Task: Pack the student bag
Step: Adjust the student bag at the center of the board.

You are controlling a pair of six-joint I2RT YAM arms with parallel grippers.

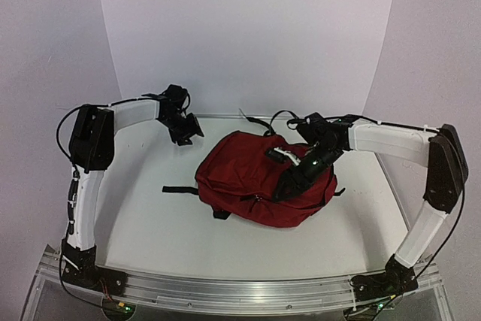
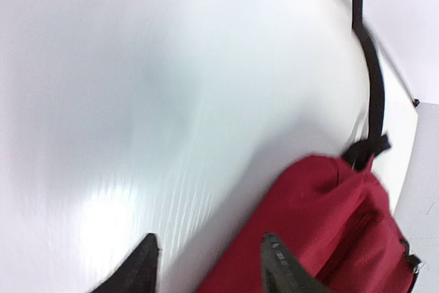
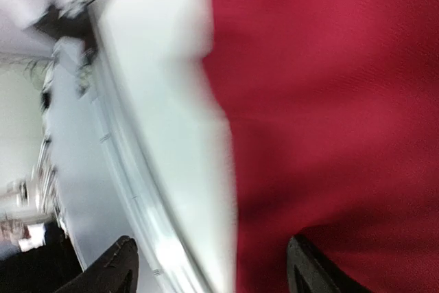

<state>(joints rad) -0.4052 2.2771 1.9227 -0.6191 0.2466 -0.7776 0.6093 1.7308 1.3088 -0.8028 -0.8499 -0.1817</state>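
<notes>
Step in hand: seemingly work on the bag itself, at its zip or mouth. Whether it is zipped or open is too small to tell.
Next move: probably a firm pinch on fabric or a zip pull. The soft cloth may bunch and slide, so the other arm may need to steady it.
Left claw (image 1: 186, 127): raised off the white table (image 1: 143, 223), at ten o'clock from the bag. Its fingers are parted and grasp nothing.
Black webbing strap (image 1: 180, 189): lies flat, trailing from the bag toward nine o'clock.
Dark red soft fabric backpack (image 1: 248, 178): slumped at the table's middle, slightly toward three o'clock.
Right claw (image 1: 299, 177): low over the backpack's three o'clock side, jaws spread wide above red cloth. It grips nothing, and whether it touches the cloth is blurred.
</notes>
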